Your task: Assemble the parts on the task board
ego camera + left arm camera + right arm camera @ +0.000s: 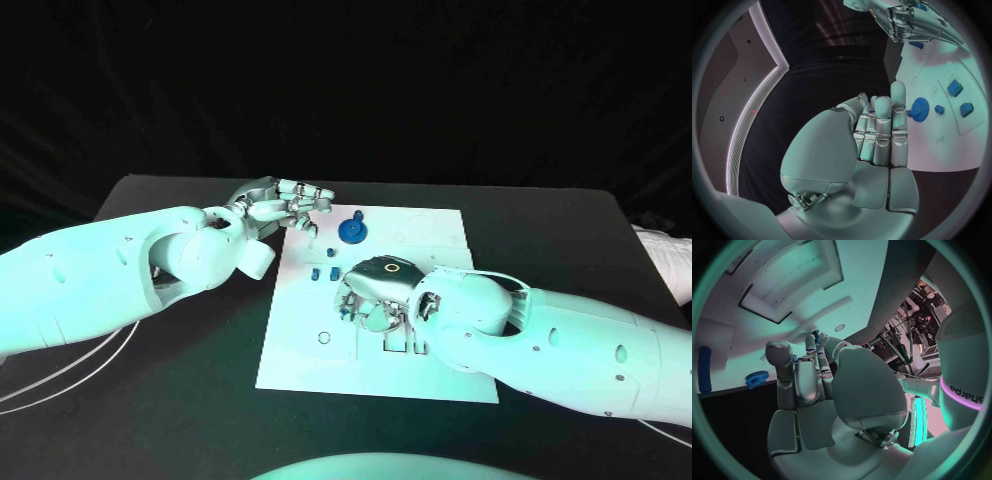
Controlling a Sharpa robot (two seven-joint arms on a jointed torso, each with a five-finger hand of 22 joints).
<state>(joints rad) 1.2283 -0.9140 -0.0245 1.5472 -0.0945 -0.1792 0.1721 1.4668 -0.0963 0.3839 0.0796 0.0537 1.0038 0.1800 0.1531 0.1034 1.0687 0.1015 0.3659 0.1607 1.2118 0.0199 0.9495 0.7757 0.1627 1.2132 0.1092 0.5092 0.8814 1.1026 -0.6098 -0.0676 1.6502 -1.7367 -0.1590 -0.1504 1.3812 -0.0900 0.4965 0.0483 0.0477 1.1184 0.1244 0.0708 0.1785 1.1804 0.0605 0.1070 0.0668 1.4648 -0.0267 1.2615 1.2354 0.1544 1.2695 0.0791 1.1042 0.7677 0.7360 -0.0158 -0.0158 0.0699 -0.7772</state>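
Gleaming blue toothed gear (353, 231)

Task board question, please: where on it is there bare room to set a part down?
The task board's near strip, below the right robot hand, is bare. Its middle is crowded by that hand and small blue parts; the left robot hand and blue gear crowd the far-left corner.

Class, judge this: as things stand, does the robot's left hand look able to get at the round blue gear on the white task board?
Probably yes: the left hand sits just beside the round blue gear, nothing between them.
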